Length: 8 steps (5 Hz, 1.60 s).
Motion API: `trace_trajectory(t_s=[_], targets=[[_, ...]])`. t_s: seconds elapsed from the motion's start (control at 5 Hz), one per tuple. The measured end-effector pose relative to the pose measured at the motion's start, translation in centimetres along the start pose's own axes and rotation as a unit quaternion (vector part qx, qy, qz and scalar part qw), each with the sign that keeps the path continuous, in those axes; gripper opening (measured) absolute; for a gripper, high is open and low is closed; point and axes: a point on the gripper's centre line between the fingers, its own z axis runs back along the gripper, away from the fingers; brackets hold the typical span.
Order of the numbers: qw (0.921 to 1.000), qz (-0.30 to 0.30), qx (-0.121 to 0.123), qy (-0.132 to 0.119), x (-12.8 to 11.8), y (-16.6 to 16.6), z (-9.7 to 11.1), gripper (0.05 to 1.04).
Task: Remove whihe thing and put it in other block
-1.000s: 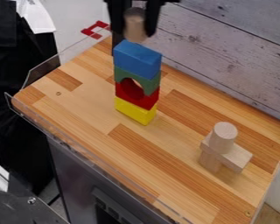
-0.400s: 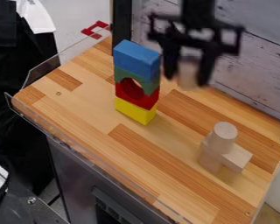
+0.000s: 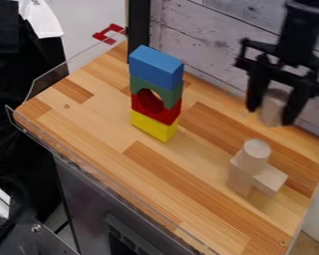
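Pincer: the black gripper (image 3: 271, 114) hangs at the upper right, fingers pointing down, one on either side of a pale wooden block (image 3: 274, 106) and clamped on it.
Held block: up between the fingers, above the far right part of the tabletop (image 3: 89, 119) and beyond the pale wooden stack, apart from it.
Pale stack, top: a wooden cylinder (image 3: 256, 151) standing upright, its round end facing up.
Pale stack, middle: a flat wooden plank (image 3: 270, 180) under the cylinder, reaching out toward the right.
Pale stack, base: an upright wooden support (image 3: 239, 183) beneath the plank.
Coloured tower, top: a blue block (image 3: 154, 67), left of the pale stack and well apart from it.
Coloured tower, middle: a green arch (image 3: 158, 85) under the blue block, resting on a red piece (image 3: 165, 117) with a curved hollow; the two frame a round opening.
Coloured tower, base: a yellow block (image 3: 153, 128), flat on the wood.
Table edge: a clear plastic panel (image 3: 49, 82) along the left end.
Far left corner: a red bracket (image 3: 109, 33), near a black post (image 3: 139, 30).
Behind: a wall (image 3: 215, 45) of greyish-white boards.
Below: a dark grey cabinet (image 3: 89, 194).
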Motion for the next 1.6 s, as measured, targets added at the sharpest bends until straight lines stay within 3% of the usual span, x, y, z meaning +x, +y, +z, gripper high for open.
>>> trace_trajectory(t_s=[0.4,0.6,1.0,1.6], targets=[[0.9999,0.002,0.011,0.006,-0.3,-0.3,-0.4,0.540],[0.9999,0.009,0.006,-0.005,-1.3,0.1,0.3,0.540],[0.9999,0.016,0.004,0.000,-1.6,0.5,-0.2,0.540],[0.9990,0.017,0.012,0.038,-2.1,0.9,-1.5,0.540]])
